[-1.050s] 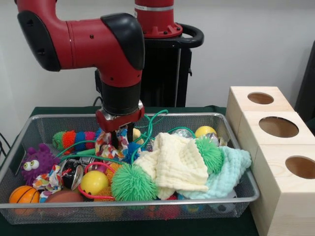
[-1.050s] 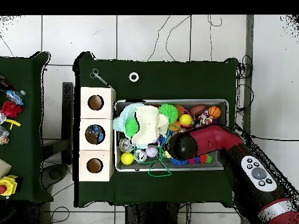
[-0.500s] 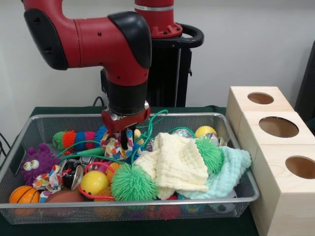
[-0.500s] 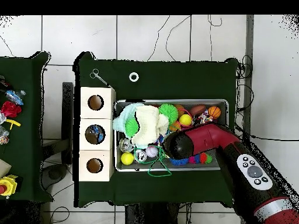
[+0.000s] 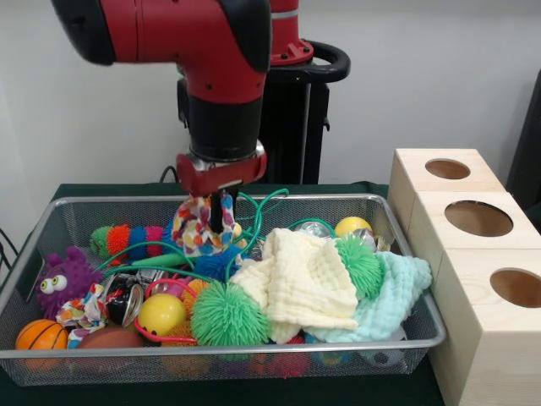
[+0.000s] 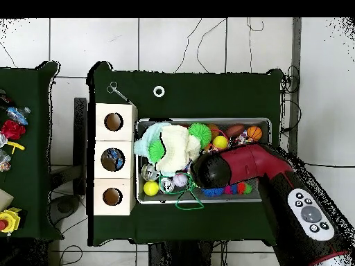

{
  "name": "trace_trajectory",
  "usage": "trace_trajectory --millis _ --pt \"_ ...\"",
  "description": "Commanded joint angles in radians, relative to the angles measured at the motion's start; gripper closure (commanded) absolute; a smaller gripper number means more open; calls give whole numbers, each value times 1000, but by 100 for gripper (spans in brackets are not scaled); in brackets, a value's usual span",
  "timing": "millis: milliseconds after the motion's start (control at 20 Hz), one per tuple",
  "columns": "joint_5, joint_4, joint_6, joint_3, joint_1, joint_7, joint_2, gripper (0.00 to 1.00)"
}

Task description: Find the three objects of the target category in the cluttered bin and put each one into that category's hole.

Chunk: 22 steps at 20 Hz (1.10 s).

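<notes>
I see gripper [image 5: 217,211] pinching spotty cloth [image 5: 197,227], cloth hanging just above pile in wire bin [image 5: 76,213]. Below it: blue spiky toy [image 5: 211,262], green spiky ball [image 5: 228,315], cream cloth [image 5: 306,283], yellow ball [image 5: 161,313]. Three wooden boxes with holes [image 5: 478,218] stand beside bin. From above, arm [image 6: 239,166] covers gripper

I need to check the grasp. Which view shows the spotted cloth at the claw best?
The front view. There the colourful spotted cloth hangs from the claw, lifted above the clutter in the wire bin, so the grasp shows plainly. In the overhead view the red arm covers that spot, and the cloth is hidden.
</notes>
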Motion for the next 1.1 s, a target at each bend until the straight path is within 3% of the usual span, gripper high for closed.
trace_trajectory --millis 50,300,550,1100 --pt "136 48 158 26 26 -13 -169 100" --pt "199 37 195 25 53 -19 -200 100" --pt "243 16 136 14 112 75 -169 100" --pt "251 -34 79 -90 230 194 -137 100"
